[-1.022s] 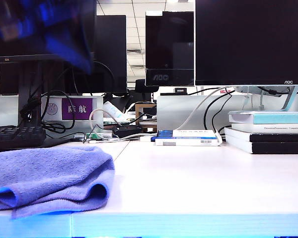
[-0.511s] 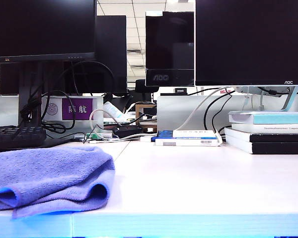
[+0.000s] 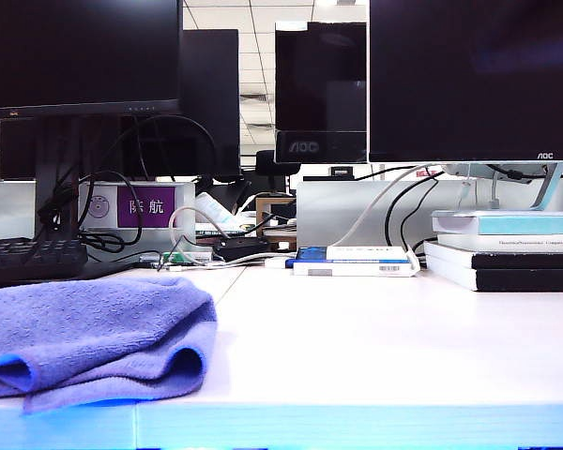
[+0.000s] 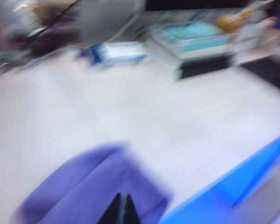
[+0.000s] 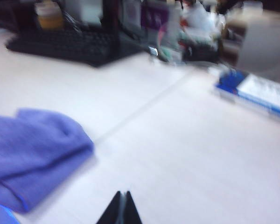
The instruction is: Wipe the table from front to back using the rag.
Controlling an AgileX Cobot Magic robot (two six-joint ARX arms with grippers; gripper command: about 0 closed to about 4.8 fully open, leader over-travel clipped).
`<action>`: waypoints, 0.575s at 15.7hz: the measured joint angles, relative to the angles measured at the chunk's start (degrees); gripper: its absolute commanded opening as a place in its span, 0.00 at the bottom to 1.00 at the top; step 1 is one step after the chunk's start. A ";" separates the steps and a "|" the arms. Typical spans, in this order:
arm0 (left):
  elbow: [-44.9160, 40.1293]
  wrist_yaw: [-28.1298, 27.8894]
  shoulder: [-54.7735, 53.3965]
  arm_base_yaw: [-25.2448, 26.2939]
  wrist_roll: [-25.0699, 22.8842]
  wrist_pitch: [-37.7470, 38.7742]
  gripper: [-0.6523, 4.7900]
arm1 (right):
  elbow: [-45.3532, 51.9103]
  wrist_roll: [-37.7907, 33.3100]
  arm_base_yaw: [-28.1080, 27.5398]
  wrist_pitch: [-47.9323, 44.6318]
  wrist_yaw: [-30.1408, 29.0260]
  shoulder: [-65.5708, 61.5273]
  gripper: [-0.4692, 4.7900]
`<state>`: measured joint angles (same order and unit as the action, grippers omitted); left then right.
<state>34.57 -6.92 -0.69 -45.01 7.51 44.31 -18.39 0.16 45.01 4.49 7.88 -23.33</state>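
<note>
Pale counter [image 3: 375, 347] holds the rag [image 3: 89, 342] at its front edge, so both arms' jaws, pressed together and holding nothing, might knock it off.

The rag [image 3: 89, 342] lies bunched on the table [image 3: 375, 347] just beneath my left gripper [image 4: 122, 211], whose tips are pressed together. My right gripper [image 5: 122, 210], likewise closed, hangs beside the rag, above bare tabletop.

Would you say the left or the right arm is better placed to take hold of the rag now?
Probably the left. The rag lies bunched at the table's front left, and the shut left gripper hangs directly over it. The shut right gripper is above bare table beside it.
</note>
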 measured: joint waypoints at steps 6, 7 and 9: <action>-15.63 6.60 -0.04 -0.02 1.09 -17.84 0.11 | 6.99 -0.37 0.26 3.08 -0.07 2.82 0.09; -18.88 6.82 -0.02 -0.02 1.09 -22.67 0.11 | 6.97 -0.39 0.26 5.16 -0.13 2.93 0.09; -24.13 6.82 -0.04 -0.02 1.11 -30.51 0.11 | 6.99 -0.37 0.24 8.41 -0.15 2.93 0.09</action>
<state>10.44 -0.10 -0.73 -45.04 8.62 13.80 -11.40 -0.21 45.25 12.91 7.73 -20.40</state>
